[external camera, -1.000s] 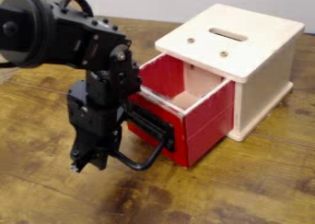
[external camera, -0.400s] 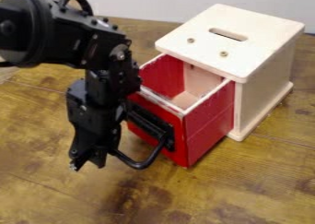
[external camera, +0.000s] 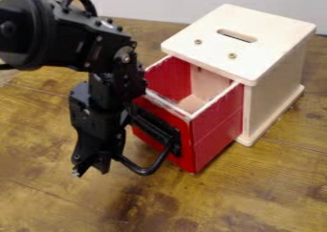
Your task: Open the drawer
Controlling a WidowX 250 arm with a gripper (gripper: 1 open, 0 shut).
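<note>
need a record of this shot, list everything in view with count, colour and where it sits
cabinet with slotted top: one, cream-white, at the right, standing on the table
screw heads on cabinet top: two, brassy, in front of the slot
drawer: one, red with pale wooden inside, pulled out of the cabinet's front
front plate: one, black, on the drawer front
loop handle: one, black, on the drawer front, beside the fingers
table: one, brown wood, under everything
wall: one, whitish, behind the table
robot arm: one, black, upper left
fingers: black, in front of the drawer at the handle, opening unclear
</note>
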